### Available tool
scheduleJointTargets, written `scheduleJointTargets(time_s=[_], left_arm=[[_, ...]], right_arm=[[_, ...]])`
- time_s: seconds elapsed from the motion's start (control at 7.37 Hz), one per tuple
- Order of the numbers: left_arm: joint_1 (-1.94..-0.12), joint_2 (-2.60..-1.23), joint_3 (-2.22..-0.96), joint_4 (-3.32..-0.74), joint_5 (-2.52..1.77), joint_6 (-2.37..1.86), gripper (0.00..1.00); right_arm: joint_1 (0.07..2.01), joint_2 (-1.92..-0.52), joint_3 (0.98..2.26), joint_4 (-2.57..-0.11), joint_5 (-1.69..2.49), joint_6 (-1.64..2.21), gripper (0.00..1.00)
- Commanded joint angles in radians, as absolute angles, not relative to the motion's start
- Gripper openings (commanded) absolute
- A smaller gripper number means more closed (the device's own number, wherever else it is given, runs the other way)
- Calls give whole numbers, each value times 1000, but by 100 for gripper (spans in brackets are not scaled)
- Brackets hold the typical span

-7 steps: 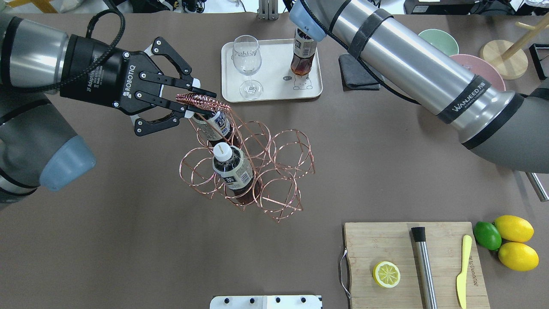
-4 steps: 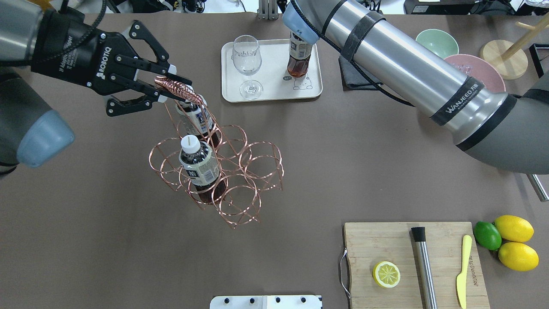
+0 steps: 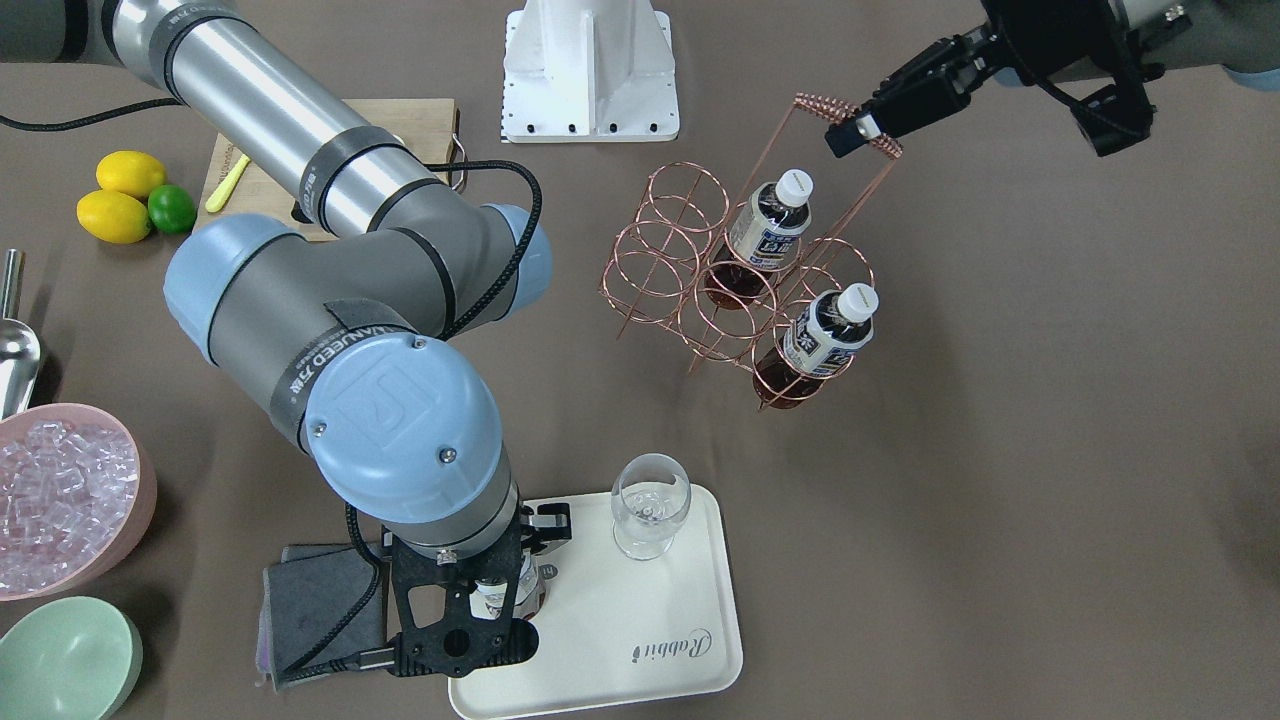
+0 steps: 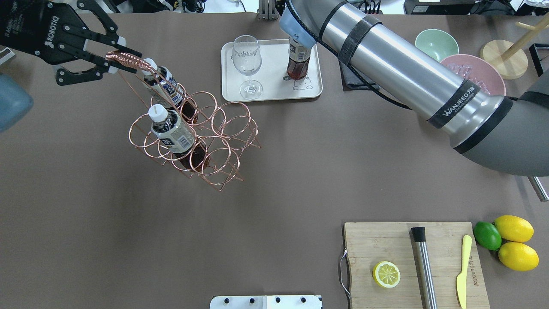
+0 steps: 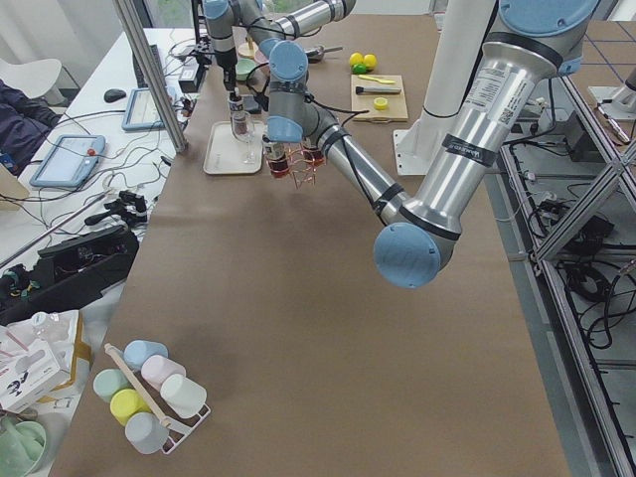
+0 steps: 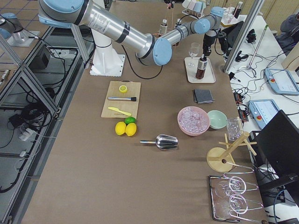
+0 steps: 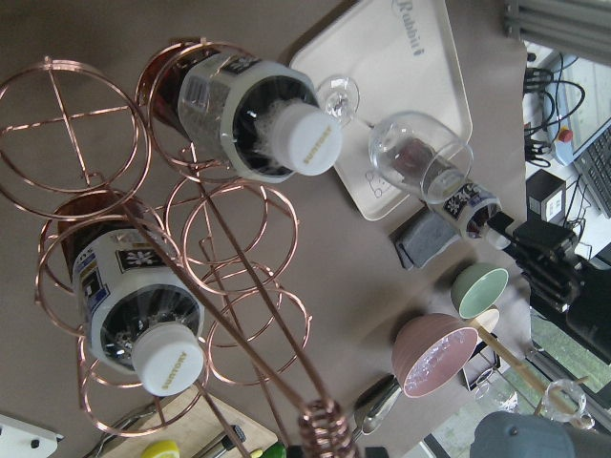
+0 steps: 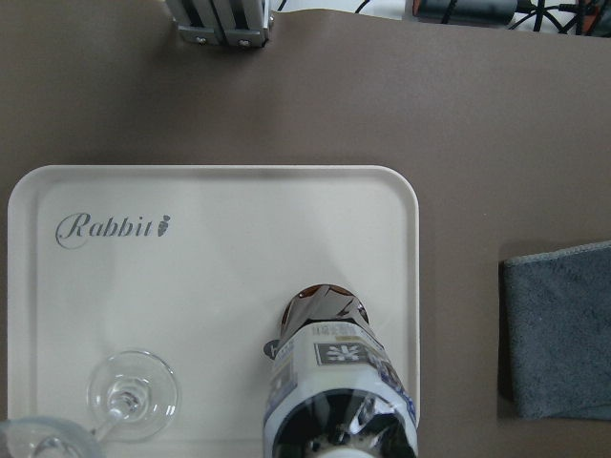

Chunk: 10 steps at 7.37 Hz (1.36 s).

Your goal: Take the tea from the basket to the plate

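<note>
Right gripper [image 3: 497, 592] pointing down, gripping tea [image 4: 296, 64] on plate [image 4: 274, 88]

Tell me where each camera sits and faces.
Overhead: behind robot, looking forward-down; left arm, right arm.
Front: across table, facing robot; both arms, mirrored.
Left side: table's left end; left arm nearest.
Right side: right end; right arm nearest.
Left wrist: down through basket; right arm beyond.
Right wrist: down onto plate, tea; no robot parts.
Shared: both wrists see plate.
</note>
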<state>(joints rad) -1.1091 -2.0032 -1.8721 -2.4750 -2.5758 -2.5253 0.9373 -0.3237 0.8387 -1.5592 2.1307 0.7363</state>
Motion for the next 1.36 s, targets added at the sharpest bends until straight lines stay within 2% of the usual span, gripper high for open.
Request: scheduleJointTargets(time_s=[0.0, 0.41, 0.54, 0.68, 0.81, 1.09, 1.22], left_arm=[[-1250, -1997, -1789, -2442, -2669, -2496, 0], [-1401, -1987, -1709, -2260, -2776, -2259, 0], [-1432, -1988, -1668, -2217, -2790, -2191, 0], [-1454, -1997, -1613, -2191, -2790, -2154, 0], [-1463, -2000, -1555, -2189, -2790, -2113, 0], [-1509, -1996, -1481, -2189, -2809, -2094, 0], [-1532, -1999, -1429, -2189, -2815, -2074, 0]], right_arm=[[933, -324, 824, -1552, 2126, 735, 98], [934, -324, 836, -1554, 2131, 727, 99], [936, -337, 897, -1565, 2146, 724, 99], [937, -386, 993, -1615, 2149, 724, 99], [937, -485, 1152, -1664, 2152, 723, 99], [943, -689, 1470, -1803, 2164, 697, 99], [987, -842, 1603, -1818, 2187, 622, 99]])
